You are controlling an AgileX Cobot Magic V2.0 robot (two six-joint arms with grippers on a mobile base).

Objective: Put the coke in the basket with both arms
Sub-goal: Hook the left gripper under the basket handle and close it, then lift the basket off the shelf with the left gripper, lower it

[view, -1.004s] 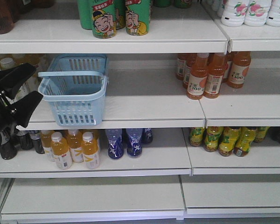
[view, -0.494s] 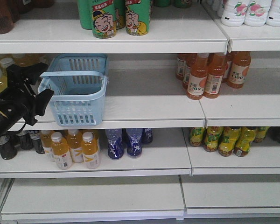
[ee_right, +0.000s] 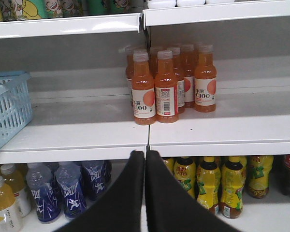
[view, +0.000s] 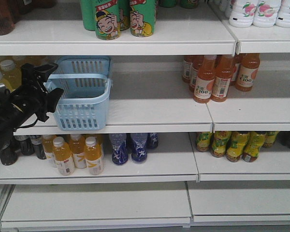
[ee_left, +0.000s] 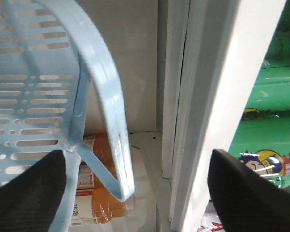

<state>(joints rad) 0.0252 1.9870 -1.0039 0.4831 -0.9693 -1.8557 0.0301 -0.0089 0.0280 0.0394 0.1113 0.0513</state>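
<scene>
My left hand (view: 58, 78) is coming down in from the left, jaws wide, now bracketing the swing handle (ee_left: 111, 111) of the basket (view: 82, 104) just ahead. My right hand (ee_right: 145, 164) is waiting, pinched shut and empty. I'm seeing the coke at the right edge of the lower shelf, but loading isn't starting yet.

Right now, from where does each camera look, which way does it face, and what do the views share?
Front view: stands back from the shelves, facing them squarely; the left hand shows at the left by the basket.
Left wrist: sits behind the open left hand, close to the basket's handle; both fingertips show.
Right wrist: behind the shut right hand, facing the orange bottles.
Shared: the basket shows in all three.
</scene>
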